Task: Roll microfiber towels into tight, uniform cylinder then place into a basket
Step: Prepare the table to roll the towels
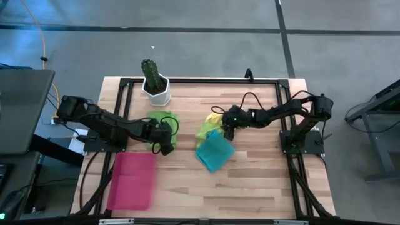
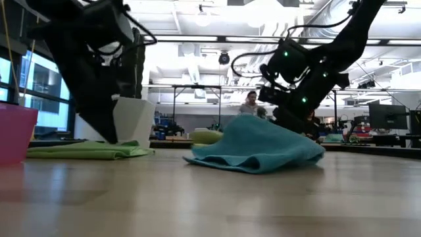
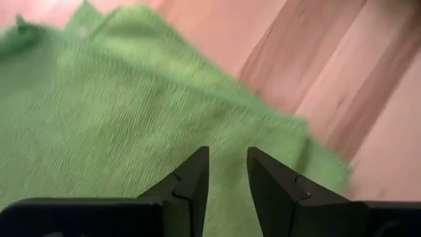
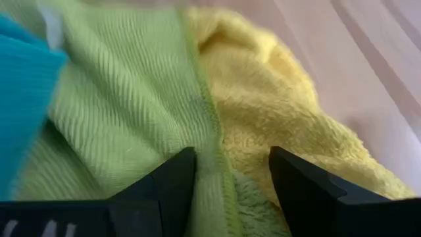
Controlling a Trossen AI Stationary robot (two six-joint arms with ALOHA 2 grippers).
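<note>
Green towel [image 3: 131, 112] lies flat under the left gripper [image 3: 227, 172], fingers slightly apart. Right gripper [image 4: 230, 174], fingers half open, hovers over the lime [image 4: 125, 112] and yellow [image 4: 263, 92] towels.

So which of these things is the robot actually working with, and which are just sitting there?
Part of the job: green towel, lime green towel, yellow towel, teal towel, pink basket.
Just sitting there: white pot with a cactus.

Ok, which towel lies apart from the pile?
The green towel, spread alone under the left gripper; teal, lime and yellow overlap.
</note>
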